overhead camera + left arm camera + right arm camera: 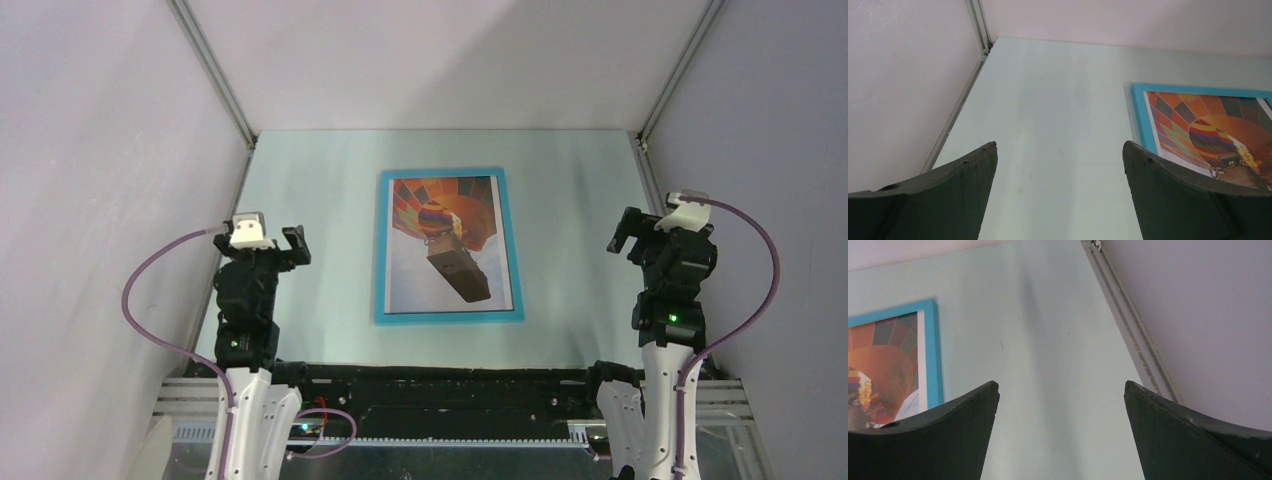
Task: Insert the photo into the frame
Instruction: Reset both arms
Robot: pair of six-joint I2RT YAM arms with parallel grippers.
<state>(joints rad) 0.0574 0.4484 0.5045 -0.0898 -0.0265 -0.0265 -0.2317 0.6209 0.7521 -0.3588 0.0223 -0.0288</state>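
— Well, item one?
— Photo [445, 240]: lying flat inside the blue frame [450, 316], middle of the bench [570, 220].
— Item two?
— My left jaws: spread wide, raised left of the frame, well apart. My right jaws: spread wide, raised right of it.

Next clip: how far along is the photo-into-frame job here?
Looks done: the photo lies inside the blue frame, border showing all round. Nothing in hand: the left claw and right claw are open and empty, off to the sides. Nothing visibly left.
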